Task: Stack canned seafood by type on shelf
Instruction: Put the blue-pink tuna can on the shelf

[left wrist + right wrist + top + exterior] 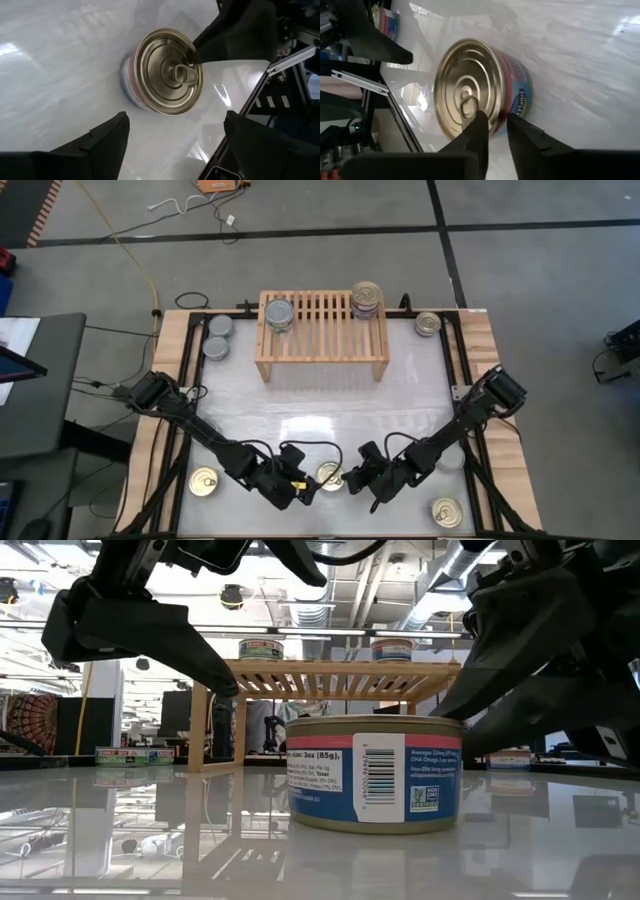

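Note:
A gold pull-ring can [330,476] with a blue and pink label stands on its base near the table's front edge, between my two grippers. My right gripper [496,120] is closed down on its rim from the right. My left gripper [175,120] hangs open just left of the can, touching nothing. The light-wood shelf [322,352] stands at the far middle. It carries a silver-top can [279,313] on its left end and a short stack of cans [366,298] on its right end. My right gripper pinches the can's rim [499,116] on the side toward the table's right edge. One finger [476,131] lies over the gold lid and the other [527,137] outside the label wall. The fingers slant down from the right. The can stands upright on the table.
Two silver-top cans [218,337] sit left of the shelf and one [428,324] to its right. More gold-top cans lie at the near left [204,482] and near right [446,512]. Wooden planks [492,380] edge the table on both sides.

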Available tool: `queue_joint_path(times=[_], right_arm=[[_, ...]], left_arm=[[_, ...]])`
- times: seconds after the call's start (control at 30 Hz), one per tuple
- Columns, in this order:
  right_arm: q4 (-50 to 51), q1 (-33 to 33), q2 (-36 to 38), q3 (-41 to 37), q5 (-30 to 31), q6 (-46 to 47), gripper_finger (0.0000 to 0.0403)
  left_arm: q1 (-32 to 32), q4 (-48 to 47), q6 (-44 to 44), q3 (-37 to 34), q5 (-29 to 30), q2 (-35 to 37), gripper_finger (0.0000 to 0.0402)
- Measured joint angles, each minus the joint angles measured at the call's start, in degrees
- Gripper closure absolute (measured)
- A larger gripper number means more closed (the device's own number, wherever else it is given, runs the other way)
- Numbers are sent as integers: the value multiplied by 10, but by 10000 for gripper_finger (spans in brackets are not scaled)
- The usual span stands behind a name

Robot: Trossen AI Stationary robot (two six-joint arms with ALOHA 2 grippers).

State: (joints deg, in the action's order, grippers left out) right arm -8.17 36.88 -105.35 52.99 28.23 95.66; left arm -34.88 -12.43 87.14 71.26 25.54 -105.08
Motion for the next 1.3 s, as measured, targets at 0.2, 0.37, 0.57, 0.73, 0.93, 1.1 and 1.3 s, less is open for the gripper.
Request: queue_joint_path(times=[0.2,0.37,0.57,0.73,0.93,1.1,1.3], right_arm=[[-13,-3,-8,1,2,0,333],[-11,-7,-8,1,3,-2,335],[-11,-7,-8,1,1,-2,335],[-9,-7,-8,1,-3,-2,335],[-6,-7,-8,1,-9,0,335],[-4,-5,-8,1,-11,3,335],[4,0,-8,1,-11,10,340]], left_arm=[[4,3,22,-1,-13,0,89],[4,59,32,-33,-13,0,89],[2,101,67,-63,-13,-1,89],[0,149,70,-69,-41,-15,89],[0,241,119,-70,-71,-84,89],[0,271,132,-70,-62,-94,89],[0,268,130,-70,-28,-93,89]])
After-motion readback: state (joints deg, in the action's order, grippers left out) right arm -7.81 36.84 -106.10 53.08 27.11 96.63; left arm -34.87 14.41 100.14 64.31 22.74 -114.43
